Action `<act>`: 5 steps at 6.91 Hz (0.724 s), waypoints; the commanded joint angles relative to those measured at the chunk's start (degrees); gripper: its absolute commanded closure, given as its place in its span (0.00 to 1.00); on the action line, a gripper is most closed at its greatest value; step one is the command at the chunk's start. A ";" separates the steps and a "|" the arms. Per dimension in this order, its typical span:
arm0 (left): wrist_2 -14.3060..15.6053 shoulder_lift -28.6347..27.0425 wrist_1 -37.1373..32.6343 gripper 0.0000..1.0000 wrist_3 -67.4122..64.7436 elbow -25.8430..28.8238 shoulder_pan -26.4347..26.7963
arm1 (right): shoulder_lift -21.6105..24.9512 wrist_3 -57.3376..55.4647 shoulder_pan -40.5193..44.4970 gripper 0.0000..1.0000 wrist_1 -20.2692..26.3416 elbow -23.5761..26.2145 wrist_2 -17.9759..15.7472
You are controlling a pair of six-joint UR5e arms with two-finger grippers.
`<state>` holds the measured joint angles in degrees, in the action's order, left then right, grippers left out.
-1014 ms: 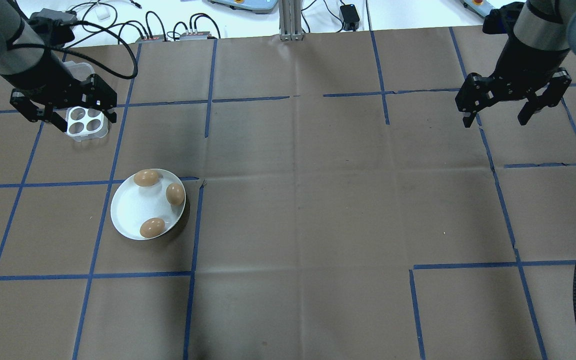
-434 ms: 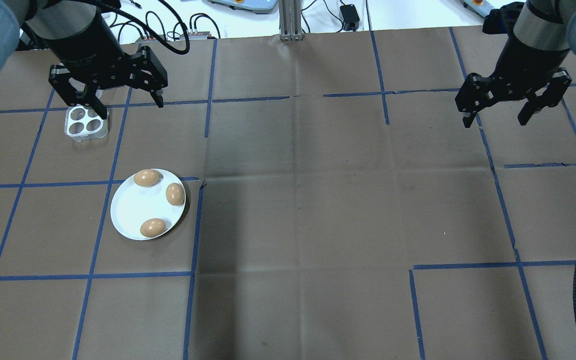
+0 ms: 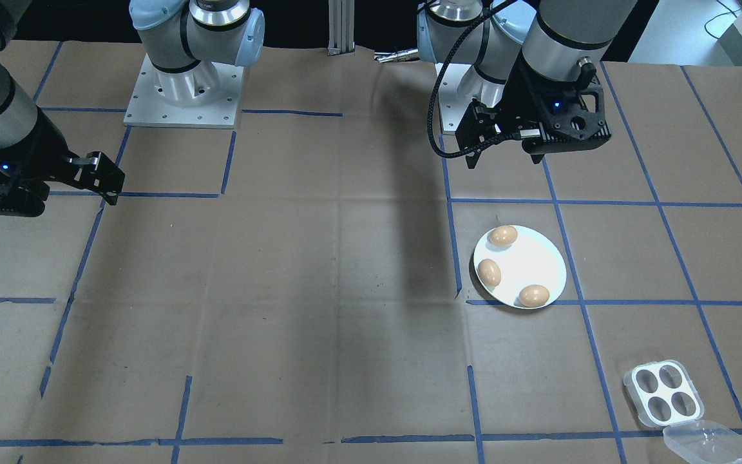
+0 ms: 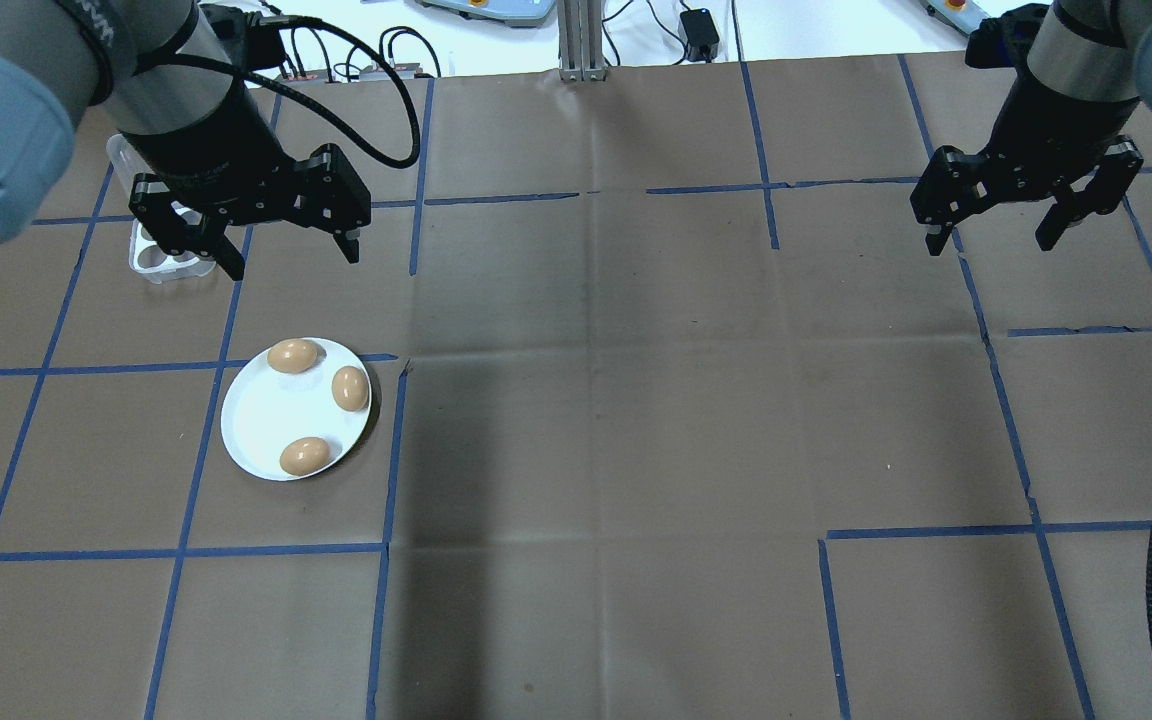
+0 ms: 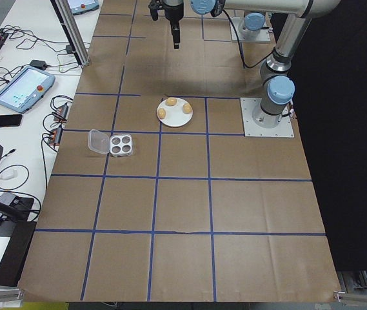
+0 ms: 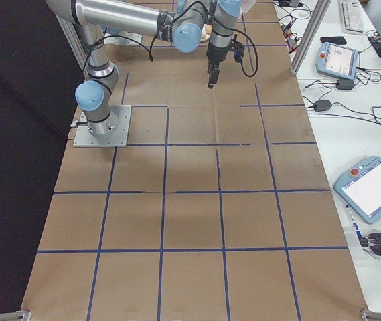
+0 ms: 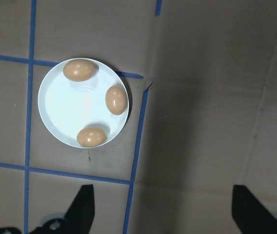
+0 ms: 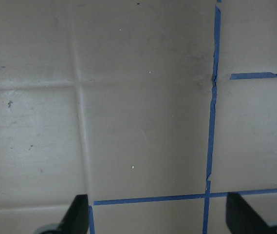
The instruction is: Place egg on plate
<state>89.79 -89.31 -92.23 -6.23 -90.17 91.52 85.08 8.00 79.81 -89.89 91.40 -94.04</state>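
Eggs, three, on plate, 12, 2, 5 o'clock. Left gripper, right gripper: jaws spread, empty.

Overhead view: the middle and lower right of the frame are taken up by bare brown paper on the table, and nothing is seen there to block a pass. Obstacles are confined to the left third. The plate with three eggs sits at lower left of centre; open paper is left on all sides of it. The egg tray is found at upper left, partly hidden under the left gripper, whose jaws are spread wide. The right gripper, also spread, hangs at upper right, well apart from everything. Cables are seen beyond the top edge.
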 commanded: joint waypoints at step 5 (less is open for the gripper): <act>1.88 -0.87 0.82 0.00 6.14 0.86 -0.73 | 0.00 0.00 0.00 0.00 0.06 0.00 0.00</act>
<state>91.70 -89.71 -91.50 -0.11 -90.12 90.85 85.08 8.00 79.81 -89.83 91.41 -94.04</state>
